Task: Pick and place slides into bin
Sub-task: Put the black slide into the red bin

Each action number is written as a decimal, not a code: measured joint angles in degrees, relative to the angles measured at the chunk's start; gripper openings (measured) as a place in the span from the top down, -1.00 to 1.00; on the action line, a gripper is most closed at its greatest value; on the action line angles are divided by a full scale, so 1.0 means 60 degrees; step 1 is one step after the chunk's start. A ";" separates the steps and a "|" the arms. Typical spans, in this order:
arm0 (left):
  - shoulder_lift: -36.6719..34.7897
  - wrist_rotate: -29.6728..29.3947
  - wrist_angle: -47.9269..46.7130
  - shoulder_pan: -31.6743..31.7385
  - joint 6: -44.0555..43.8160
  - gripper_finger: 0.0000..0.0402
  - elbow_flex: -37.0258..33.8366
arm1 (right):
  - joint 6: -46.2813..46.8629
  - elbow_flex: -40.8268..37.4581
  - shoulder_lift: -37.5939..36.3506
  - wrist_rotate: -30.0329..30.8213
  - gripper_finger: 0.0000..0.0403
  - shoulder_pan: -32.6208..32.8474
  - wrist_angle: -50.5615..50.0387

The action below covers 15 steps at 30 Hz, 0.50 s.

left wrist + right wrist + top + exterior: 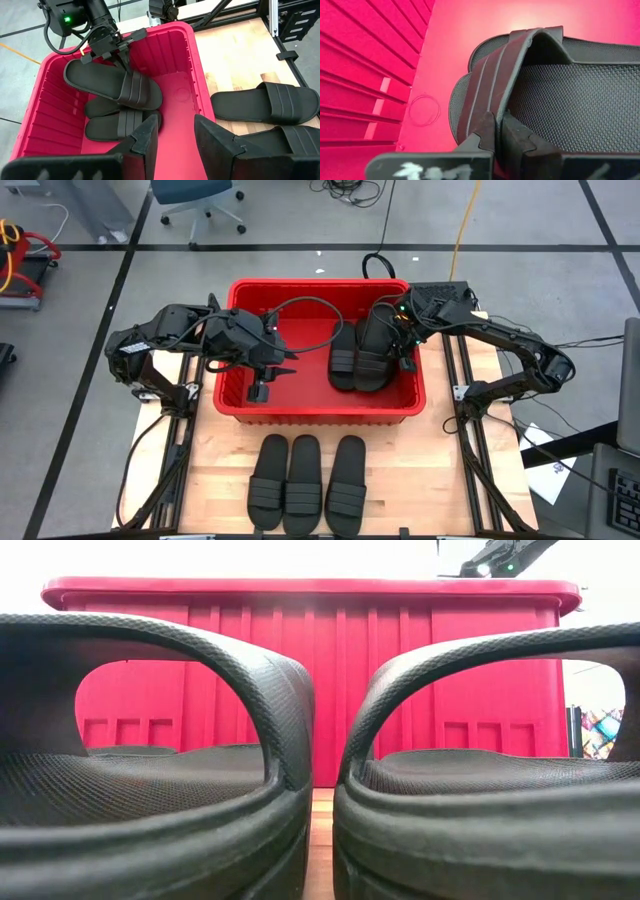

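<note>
From above, three slides (307, 483) lie side by side on the desk (218, 470), just outside the long wall of the bin (320, 412) nearest the bottom of the picture. Inside the bin, three more slides (365, 350) are stacked at its right end. The right pincer (403, 330) sits on that stack, closed on the strap of the top slide (380, 345). The left pincer (262, 380) hangs over the bin's bare left half, fingers apart, holding nothing.

At desk height, two slide straps (200, 670) arch close to the lens, the bin's red wall (320, 680) behind them.

The left wrist view shows its own spread fingers (145, 137) above the bin floor and the right pincer (122, 57) on the top slide (112, 82).

The right wrist view shows closed fingers (490, 132) pinching the ribbed strap (492, 85).
</note>
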 joint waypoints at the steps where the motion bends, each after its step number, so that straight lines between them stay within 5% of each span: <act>1: 0.0000 0.0000 0.0002 -0.0002 0.0000 0.38 0.0000 | -0.0060 0.0000 0.0000 0.0014 1.00 0.0000 -0.0007; 9: 0.0000 0.0000 0.0004 0.0000 0.0000 0.38 0.0000 | -0.0457 0.0042 -0.0216 -0.0889 1.00 -0.0018 -0.0357; 15: 0.0000 0.0000 0.0004 -0.0001 0.0000 0.38 0.0000 | -0.0677 0.0324 -0.0493 -0.0492 1.00 -0.0018 -0.0913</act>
